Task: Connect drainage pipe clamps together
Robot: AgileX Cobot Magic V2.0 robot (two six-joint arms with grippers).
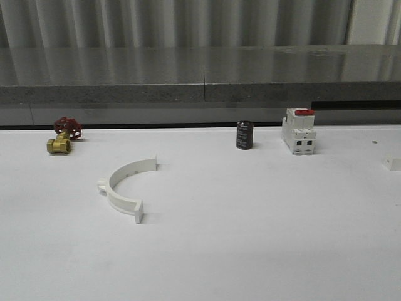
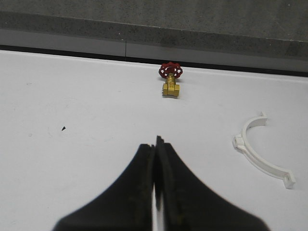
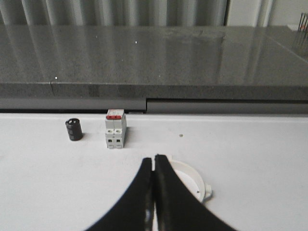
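One white half-ring drainage pipe clamp (image 1: 125,185) lies flat on the white table, left of centre, its open side facing right. In the left wrist view this clamp (image 2: 262,149) lies off to the side of my left gripper (image 2: 155,143), which is shut, holds nothing and is well apart from it. My right gripper (image 3: 154,158) is also shut and holds nothing. A second white clamp (image 3: 193,177) lies on the table just beyond its fingers, partly hidden by them. A small white piece (image 1: 392,163) shows at the front view's right edge; I cannot tell what it is.
A brass valve with a red handwheel (image 1: 62,137) stands at the back left. A black cylinder (image 1: 244,135) and a white boxy switch with a red top (image 1: 298,132) stand at the back, right of centre. A grey ledge (image 1: 200,94) runs behind the table.
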